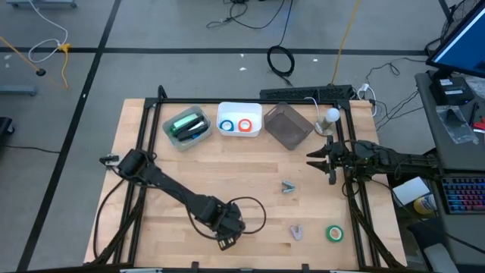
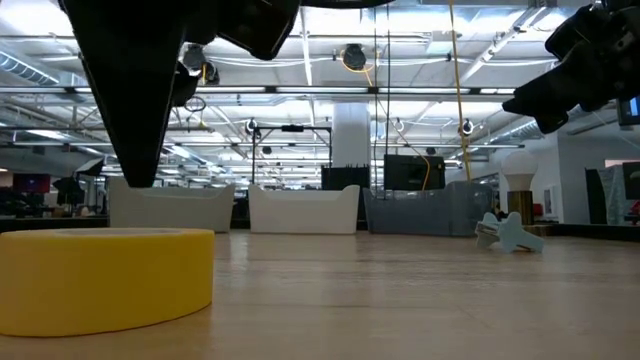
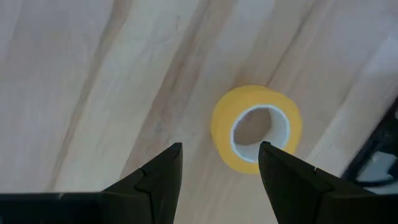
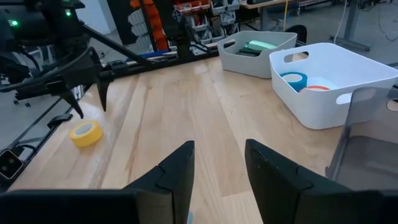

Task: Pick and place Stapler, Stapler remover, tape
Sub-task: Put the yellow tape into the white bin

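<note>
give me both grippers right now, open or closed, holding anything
Left gripper: open, empty, above the yellow tape roll.
Right gripper: open, empty, near the bins at the table's right side.

My wooden table (image 1: 250, 163) carries three bins; from the white bin (image 1: 239, 130), green tape (image 1: 334, 233) and yellow tape (image 3: 255, 127) lie well apart.
</note>
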Tool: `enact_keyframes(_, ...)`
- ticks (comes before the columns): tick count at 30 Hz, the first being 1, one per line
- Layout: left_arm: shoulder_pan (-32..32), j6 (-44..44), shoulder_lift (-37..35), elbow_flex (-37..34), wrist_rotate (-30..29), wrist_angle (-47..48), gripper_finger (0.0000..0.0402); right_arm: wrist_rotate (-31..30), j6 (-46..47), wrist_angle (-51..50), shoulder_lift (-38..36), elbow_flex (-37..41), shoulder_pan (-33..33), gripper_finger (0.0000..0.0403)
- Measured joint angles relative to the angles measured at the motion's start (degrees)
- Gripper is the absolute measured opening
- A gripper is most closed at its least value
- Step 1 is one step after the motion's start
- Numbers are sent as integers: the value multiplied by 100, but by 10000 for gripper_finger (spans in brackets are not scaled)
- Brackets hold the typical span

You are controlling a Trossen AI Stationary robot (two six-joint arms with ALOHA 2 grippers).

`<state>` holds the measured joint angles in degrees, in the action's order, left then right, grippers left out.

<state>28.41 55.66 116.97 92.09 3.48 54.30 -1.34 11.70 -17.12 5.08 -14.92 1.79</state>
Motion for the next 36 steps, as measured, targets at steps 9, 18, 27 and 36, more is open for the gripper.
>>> enact_keyframes(9,13,-111,292,0,-48,-56,212,-2,52,-86,0,0,1,134)
enact_keyframes(18,24,-153,728,15,313,-200,211,-4,109,-122,0,0,0,134)
enact_keyframes(27,-71,-488,682,0,259,-170,108,-4,109,-116,0,0,-1,134)
enact_keyframes(36,-563,-1496,570,-4,440,-14,35,-4,131,-101,0,0,1,134)
